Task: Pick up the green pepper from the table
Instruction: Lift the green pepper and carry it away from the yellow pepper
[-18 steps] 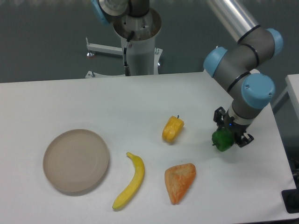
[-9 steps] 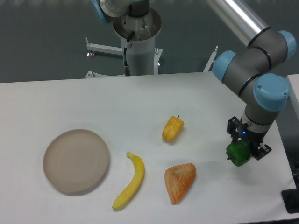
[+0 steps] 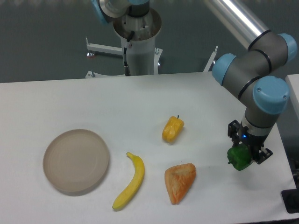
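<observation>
The green pepper (image 3: 239, 158) is small, glossy and bright green. It sits between the fingers of my gripper (image 3: 243, 155) at the right side of the white table (image 3: 93, 102). The gripper is shut on the pepper and points down from the grey and blue arm. I cannot tell whether the pepper touches the tabletop or hangs just above it.
A yellow-orange pepper (image 3: 172, 129) lies mid-table. An orange wedge-shaped item (image 3: 179, 182) lies in front of it. A banana (image 3: 131, 181) lies to its left, and a round beige plate (image 3: 76, 161) stands at the left. The table's right edge is close to the gripper.
The gripper has carried the green pepper to the right and toward the front of the table. The move has slowed in the last half second. Other objects have not moved.
</observation>
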